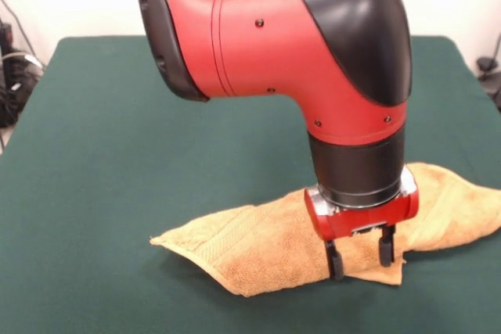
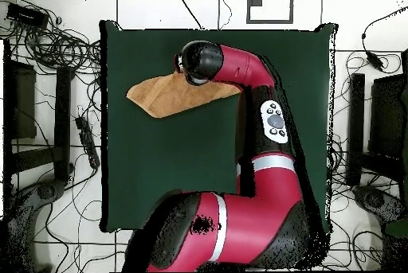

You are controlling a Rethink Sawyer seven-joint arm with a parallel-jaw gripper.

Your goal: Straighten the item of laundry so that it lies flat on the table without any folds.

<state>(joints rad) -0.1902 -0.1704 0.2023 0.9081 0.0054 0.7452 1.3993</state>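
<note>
Item one, the table: a wide dark green top, bare save for one cloth near the front-view camera's edge. Item two, the arm: red and black, reaching down from the far side; overhead, its wrist covers part of the cloth. Item three, the towel: orange-tan terry, lying in the near right part of the table in the front view, drawn out into a long pointed shape, with a layer doubled over along its near edge and a woven band showing near the left tip; it is clearly not flat. Item four, the gripper: two black fingers parted and lowered onto the near edge of the towel, with cloth between them, though we cannot tell whether any is pinched. We judge the step in hand to be taking hold of the folded layer. The next move calls for closing on the upper layer alone, then drawing it outward to open the fold.
</note>
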